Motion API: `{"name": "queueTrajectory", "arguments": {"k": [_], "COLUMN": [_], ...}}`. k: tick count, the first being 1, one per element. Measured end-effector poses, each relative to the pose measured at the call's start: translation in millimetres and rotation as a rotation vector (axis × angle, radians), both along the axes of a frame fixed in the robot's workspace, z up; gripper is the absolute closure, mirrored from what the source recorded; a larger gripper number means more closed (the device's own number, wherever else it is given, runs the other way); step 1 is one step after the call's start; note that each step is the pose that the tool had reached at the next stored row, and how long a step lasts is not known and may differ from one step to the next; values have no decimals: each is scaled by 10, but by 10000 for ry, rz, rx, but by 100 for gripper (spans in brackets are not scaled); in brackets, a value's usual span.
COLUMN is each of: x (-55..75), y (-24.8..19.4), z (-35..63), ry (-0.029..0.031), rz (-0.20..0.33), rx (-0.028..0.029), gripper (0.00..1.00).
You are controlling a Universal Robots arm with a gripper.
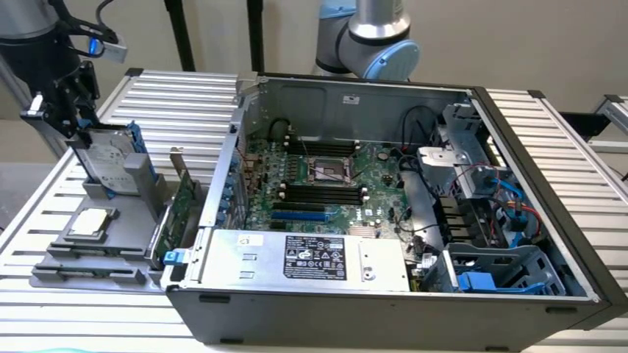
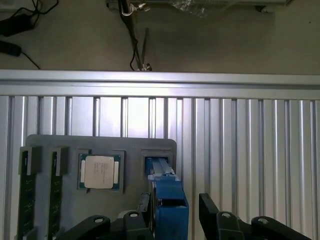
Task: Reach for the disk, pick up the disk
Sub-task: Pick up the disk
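Straddling: black two-finger gripper (image 1: 76,136) (image 2: 175,201) over the top edge of the disk, jaws spread, one finger on each side, a gap beside one.
Disk: flat silver-grey metal disk (image 1: 110,160) (image 2: 166,184) with blue side rails, upright in a grey plastic holder (image 1: 98,254) (image 2: 131,146).
Holder: on the slatted aluminium tabletop (image 1: 182,95) (image 2: 240,125), beside the open computer case (image 1: 412,118).
Neighbour: square silver chip (image 1: 90,220) (image 2: 99,171), flat in the holder.
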State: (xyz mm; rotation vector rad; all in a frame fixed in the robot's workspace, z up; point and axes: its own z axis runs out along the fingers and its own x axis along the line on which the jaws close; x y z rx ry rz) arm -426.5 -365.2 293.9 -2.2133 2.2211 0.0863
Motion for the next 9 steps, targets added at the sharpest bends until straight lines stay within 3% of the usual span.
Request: {"name": "queueTrajectory", "arguments": {"k": [9], "x": [3], "y": [0], "z": [-10], "ry": [0], "rz": [-1], "rx": [0], "gripper": [49]}}
